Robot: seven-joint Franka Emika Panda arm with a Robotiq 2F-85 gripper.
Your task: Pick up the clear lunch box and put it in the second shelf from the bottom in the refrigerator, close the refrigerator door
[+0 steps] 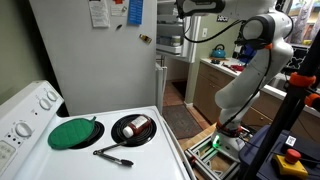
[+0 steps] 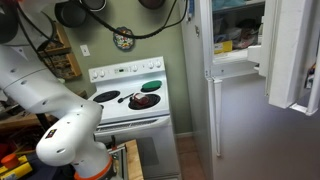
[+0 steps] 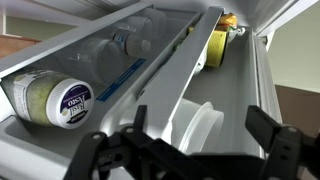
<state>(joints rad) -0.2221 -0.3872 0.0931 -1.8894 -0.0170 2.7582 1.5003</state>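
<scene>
Small kitchen, pretty cozy. In an exterior view a sage green wall (image 2: 172,50) fills the middle of the frame, with a round ornament (image 2: 123,40) and a white outlet (image 2: 85,50) on it. Dark pans (image 2: 70,12) hang along the top edge, white stove (image 2: 125,72) below. In an exterior view a dark mat (image 1: 182,120) lies on the brown floor (image 1: 172,98) right of center, wood cabinets (image 1: 203,85) behind.

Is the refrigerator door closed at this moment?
No; in an exterior view the refrigerator door stands swung open, leaving the inside of the refrigerator exposed.
</scene>
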